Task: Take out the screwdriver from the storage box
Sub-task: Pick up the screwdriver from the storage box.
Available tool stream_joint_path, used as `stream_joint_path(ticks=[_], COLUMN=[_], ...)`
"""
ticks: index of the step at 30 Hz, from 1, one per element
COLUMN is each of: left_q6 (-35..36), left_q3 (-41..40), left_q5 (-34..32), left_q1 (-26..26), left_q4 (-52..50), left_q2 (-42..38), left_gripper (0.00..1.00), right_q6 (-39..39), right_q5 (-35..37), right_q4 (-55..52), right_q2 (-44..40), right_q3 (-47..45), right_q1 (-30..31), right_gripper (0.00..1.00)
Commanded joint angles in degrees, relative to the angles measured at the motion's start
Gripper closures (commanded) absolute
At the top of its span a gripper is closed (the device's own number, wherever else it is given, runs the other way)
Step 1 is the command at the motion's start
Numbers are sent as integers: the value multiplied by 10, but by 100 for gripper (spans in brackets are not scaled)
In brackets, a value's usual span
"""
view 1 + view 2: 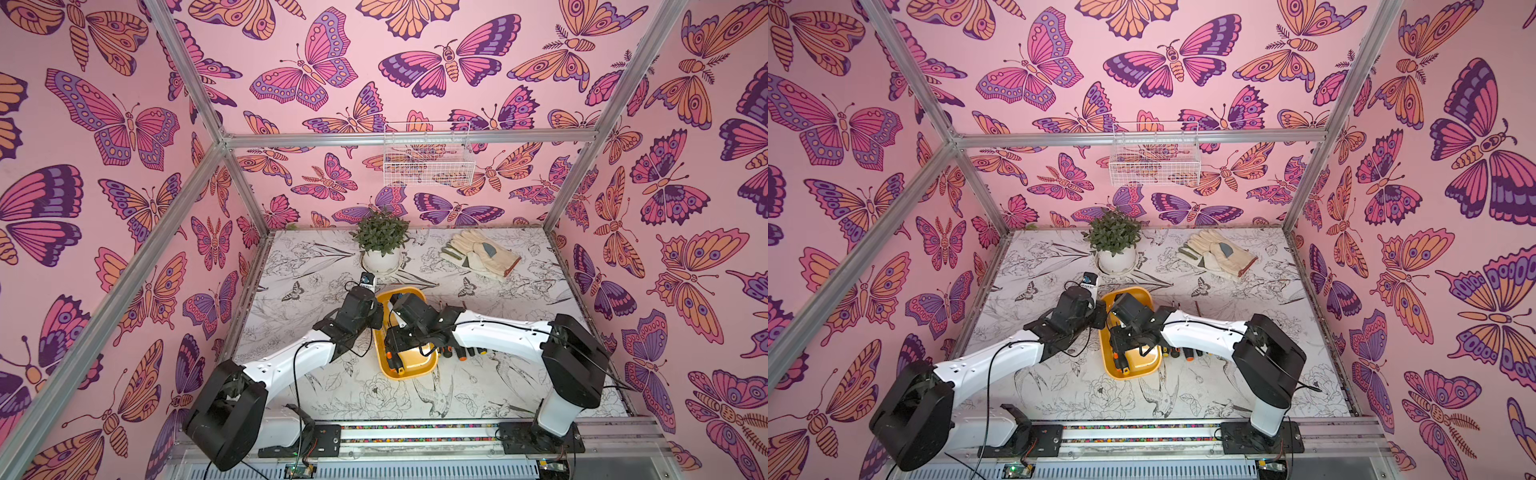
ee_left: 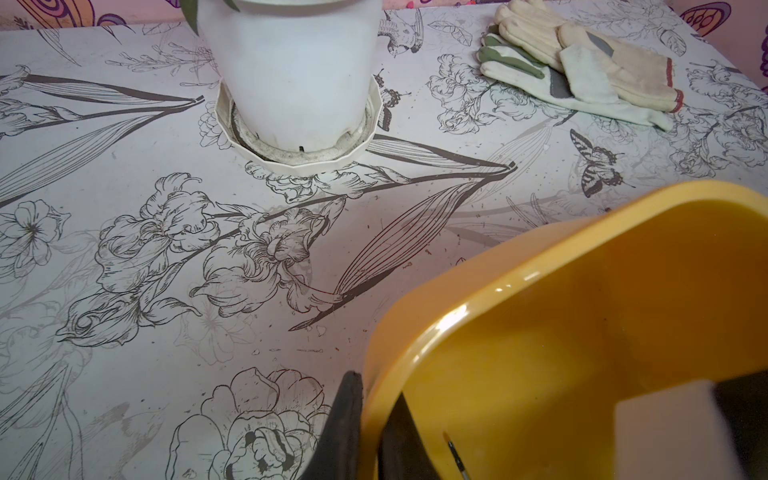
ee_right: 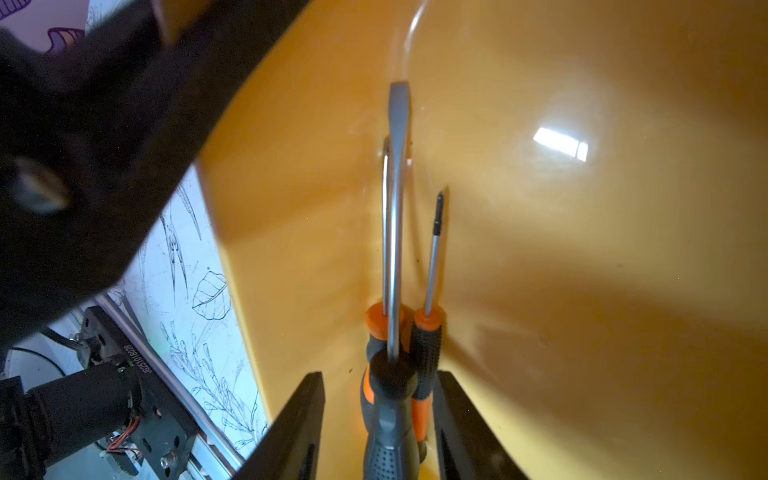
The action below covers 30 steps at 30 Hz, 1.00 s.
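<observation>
Right gripper (image 3: 379, 376) is down inside the storage box (image 3: 582, 291), jaws part-open and straddling the screwdriver handles. The flat-blade screwdriver (image 3: 399, 208) lies between the fingers, its grey-orange handle under the tool. Its blade points straight ahead of the fingertips along the box floor. There's a clear gap between the handle and one finger, so the jaws are not closed on it. The other finger sits close against a small precision screwdriver (image 3: 432, 257) lying just beside the flat-blade; can't tell if they touch. A second shaft (image 3: 385, 228) shows under the flat-blade, same heading.

Left gripper (image 2: 376, 388) is pinched on the box rim, one finger outside the wall and one inside.

More screwdriver handles (image 1: 462, 353) lie on the table (image 1: 374, 399) outside the box, partly under the right arm.
</observation>
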Motion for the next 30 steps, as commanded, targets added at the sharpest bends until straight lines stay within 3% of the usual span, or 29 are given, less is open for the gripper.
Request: stream_joint_path(ticks=[1, 16, 30], left_q6=[17, 17, 20], left_q3=[-6, -9, -10], left_q5=[-4, -6, -16], left_q1=[-3, -3, -3], left_q4=[-17, -18, -18], left_q2=[6, 2, -2], left_gripper=[100, 100, 100], right_q6=[-11, -29, -41], right_q5=[-9, 8, 12], right_q4=[-27, -77, -99], right_q2=[29, 64, 72], right_q3=[24, 53, 68], right_q1=[11, 14, 14], right_gripper=[55, 60, 80])
